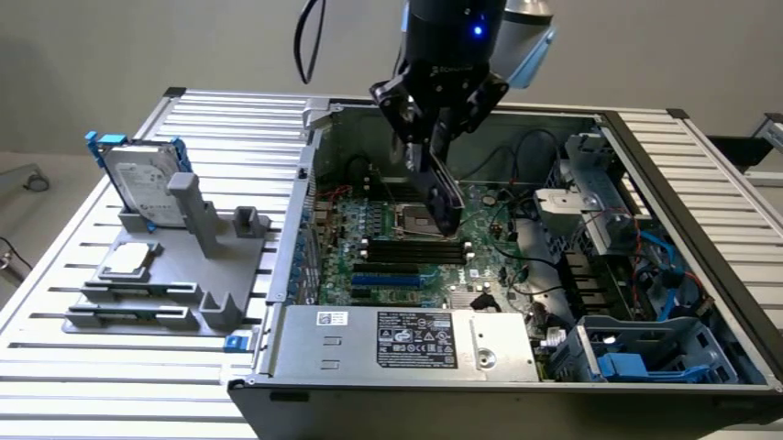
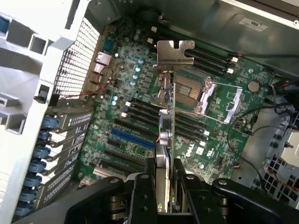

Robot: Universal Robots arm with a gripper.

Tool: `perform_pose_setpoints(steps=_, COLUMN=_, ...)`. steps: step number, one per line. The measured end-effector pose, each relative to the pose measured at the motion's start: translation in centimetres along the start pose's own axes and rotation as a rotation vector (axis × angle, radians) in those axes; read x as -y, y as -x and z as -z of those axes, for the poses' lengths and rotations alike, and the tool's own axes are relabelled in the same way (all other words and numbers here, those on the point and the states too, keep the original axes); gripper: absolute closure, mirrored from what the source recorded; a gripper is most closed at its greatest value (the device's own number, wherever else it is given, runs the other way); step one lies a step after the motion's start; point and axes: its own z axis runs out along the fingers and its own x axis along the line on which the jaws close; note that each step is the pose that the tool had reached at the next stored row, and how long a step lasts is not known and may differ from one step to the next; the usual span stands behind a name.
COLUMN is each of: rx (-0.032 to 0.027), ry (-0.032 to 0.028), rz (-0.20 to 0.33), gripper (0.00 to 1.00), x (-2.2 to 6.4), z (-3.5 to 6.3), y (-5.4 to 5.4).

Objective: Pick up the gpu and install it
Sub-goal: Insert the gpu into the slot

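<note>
Aluminium slats formed the table [image 1: 220, 119], and on it sat an open computer case [image 1: 490, 403] with its side panel off. A green motherboard [image 1: 380, 234] lay flat on the case floor, with a silver power supply [image 1: 404, 337] in front of it at the near wall. On the exterior view's left, outside the case, stood a grey fixture [image 1: 159, 275].

The black gripper [image 1: 431, 151] reached down into the case from above. Its fingers [image 2: 142, 196] were closed part-way, clamped on the gpu [image 1: 438, 192], which hung edge-on over the motherboard with its lower end close to the processor socket [image 1: 416, 218]. Whether it touched the board could not be told. In the wrist view the card's grey metal bracket [image 2: 175, 51] pointed away from the gripper.

A silver hard drive [image 1: 141, 179] in a blue frame stood upright in the fixture. A small square processor chip [image 1: 128, 261] lay just in front of it.
</note>
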Motion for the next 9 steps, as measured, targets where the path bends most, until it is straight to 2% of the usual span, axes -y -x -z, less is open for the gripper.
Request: perform_pose_setpoints(steps=9, rx=-0.0008, ry=-0.0036, rz=0.164, gripper=0.74, x=0.0, z=-0.71, y=0.02)
